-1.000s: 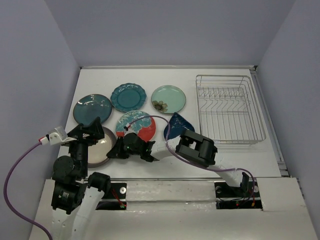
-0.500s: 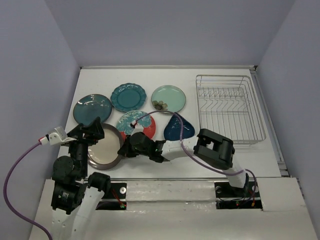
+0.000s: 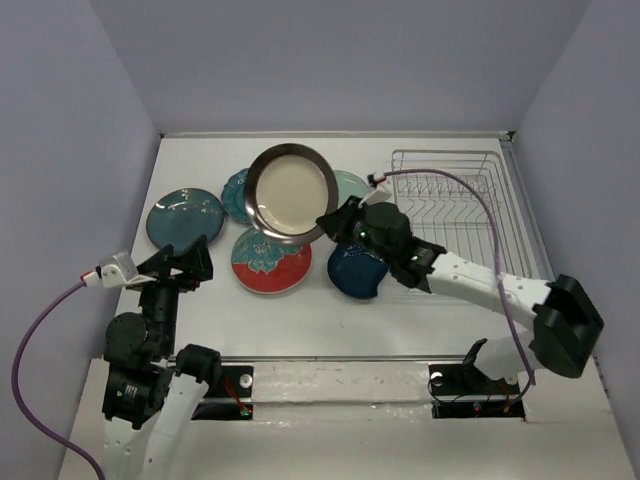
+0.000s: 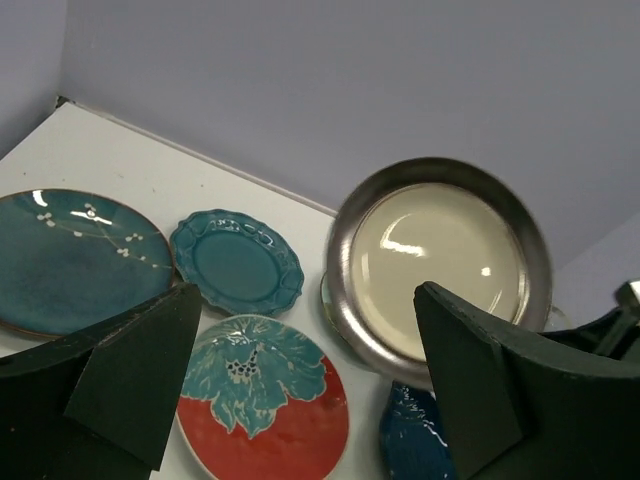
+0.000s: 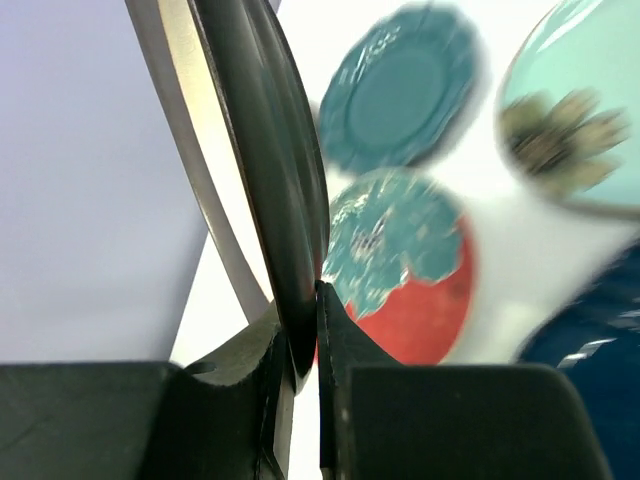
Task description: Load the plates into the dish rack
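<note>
White tabletop (image 3: 440,322) and plain lilac walls are all you have around you. Your right gripper (image 5: 305,330) is clamped on the dark rim of the grey-beige plate (image 3: 292,192). The wrist view shows a finger on each face of the rim, pinched tight. That plate is off the table, tilted with its pale face up toward the overhead camera, and it hangs just left of the dish rack (image 3: 455,215).

Left of the rack, five plates lie flat:
- dark blue plate (image 3: 355,272)
- red floral plate (image 3: 270,262)
- mint plate (image 3: 355,186)
- scalloped teal plate (image 3: 236,192)
- dark teal plate (image 3: 185,215)

Your left gripper (image 3: 185,262) is farthest from the rack, its jaws apart and holding nothing.

You look to be mid-carry on the first plate — no plate shows in the rack. Next, swing right over the rack and turn the plate on edge in line with the prongs. Then lower it into a slot before you let go, since a plate pinched by its rim can twist.
</note>
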{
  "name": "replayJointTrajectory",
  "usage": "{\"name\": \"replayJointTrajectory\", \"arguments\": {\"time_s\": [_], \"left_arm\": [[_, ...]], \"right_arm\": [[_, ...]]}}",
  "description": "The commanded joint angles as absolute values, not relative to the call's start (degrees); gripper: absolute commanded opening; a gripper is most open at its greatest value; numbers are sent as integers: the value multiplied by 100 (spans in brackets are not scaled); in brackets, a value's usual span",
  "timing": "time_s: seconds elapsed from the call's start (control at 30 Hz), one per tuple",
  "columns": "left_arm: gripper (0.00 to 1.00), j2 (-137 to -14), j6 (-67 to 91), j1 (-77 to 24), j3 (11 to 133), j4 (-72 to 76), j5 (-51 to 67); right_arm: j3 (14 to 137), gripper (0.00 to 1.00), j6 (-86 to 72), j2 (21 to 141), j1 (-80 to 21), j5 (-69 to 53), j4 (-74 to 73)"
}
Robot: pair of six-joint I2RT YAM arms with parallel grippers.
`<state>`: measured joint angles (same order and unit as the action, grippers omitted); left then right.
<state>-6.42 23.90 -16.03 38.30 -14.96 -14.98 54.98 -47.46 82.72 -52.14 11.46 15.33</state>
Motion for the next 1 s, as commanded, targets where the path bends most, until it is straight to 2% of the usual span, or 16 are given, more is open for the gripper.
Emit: {"name": "replayJointTrajectory", "arguments": {"time_s": [0.0, 0.13, 0.37, 0.57, 0.97], "left_arm": [[99, -536, 2347, -1626, 3973, -1134, -1354], [99, -449, 2338, -1705, 3955, -1116, -1318], [99, -325, 2303, -1871, 3894, -1002, -1108], [99, -211, 2285, -2144, 3885, -984, -1081], [99, -44, 2268, -2461, 3850, -949, -1046]], "right_arm": [[5423, 7, -4123, 6550, -4311, 1783, 1595], [5633, 7, -3132, 5661, -3281, 2679, 189], [6012, 7, -1908, 5335, -1285, 3550, -325], [6169, 7, -1644, 5764, 173, 2919, -176], [6328, 7, -71, 6679, 896, 2048, 589]]}}
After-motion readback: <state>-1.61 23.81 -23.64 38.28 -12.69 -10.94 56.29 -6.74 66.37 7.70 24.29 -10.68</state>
